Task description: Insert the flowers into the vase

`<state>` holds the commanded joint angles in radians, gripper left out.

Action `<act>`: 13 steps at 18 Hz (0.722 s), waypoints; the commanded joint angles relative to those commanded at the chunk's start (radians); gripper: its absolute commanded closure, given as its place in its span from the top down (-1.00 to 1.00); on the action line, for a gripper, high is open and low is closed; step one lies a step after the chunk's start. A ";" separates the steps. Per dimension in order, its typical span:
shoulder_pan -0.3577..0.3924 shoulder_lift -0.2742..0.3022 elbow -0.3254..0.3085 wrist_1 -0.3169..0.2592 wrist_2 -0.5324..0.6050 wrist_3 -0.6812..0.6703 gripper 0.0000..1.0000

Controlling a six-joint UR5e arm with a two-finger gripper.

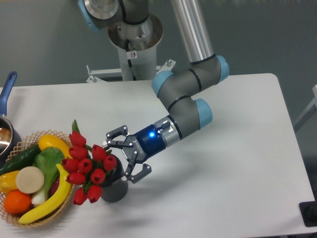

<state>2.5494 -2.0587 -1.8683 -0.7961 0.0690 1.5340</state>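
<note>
The flowers (88, 168), a bunch of red tulips with green leaves, stand with their stems in the vase (115, 192) and lean to the left over the basket's edge. The vase is a short dark grey cylinder near the table's front left, mostly hidden by the buds. My gripper (119, 160) is open, its two fingers spread wide just right of the bunch, above the vase's rim. One finger (113, 136) is on the far side and the other (140, 173) on the near side. The jaws hold nothing that I can see.
A wicker basket (19, 147) of fruit and vegetables sits at the front left, touching the flowers. A metal pot with a blue handle (7, 85) is at the left edge. The arm's base (134, 47) stands at the back of the white table (233, 163).
</note>
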 joint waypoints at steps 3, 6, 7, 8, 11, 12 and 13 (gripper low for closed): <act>0.040 0.052 -0.035 0.003 0.052 0.028 1.00; 0.086 0.104 -0.054 0.002 0.087 0.026 1.00; 0.095 0.118 -0.051 0.003 0.098 0.026 1.00; 0.101 0.127 -0.043 0.002 0.112 0.028 1.00; 0.152 0.164 -0.020 0.003 0.193 0.029 1.00; 0.176 0.186 -0.022 0.002 0.236 0.029 1.00; 0.193 0.209 -0.023 0.002 0.283 0.029 1.00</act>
<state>2.7426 -1.8502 -1.8914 -0.7946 0.3523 1.5631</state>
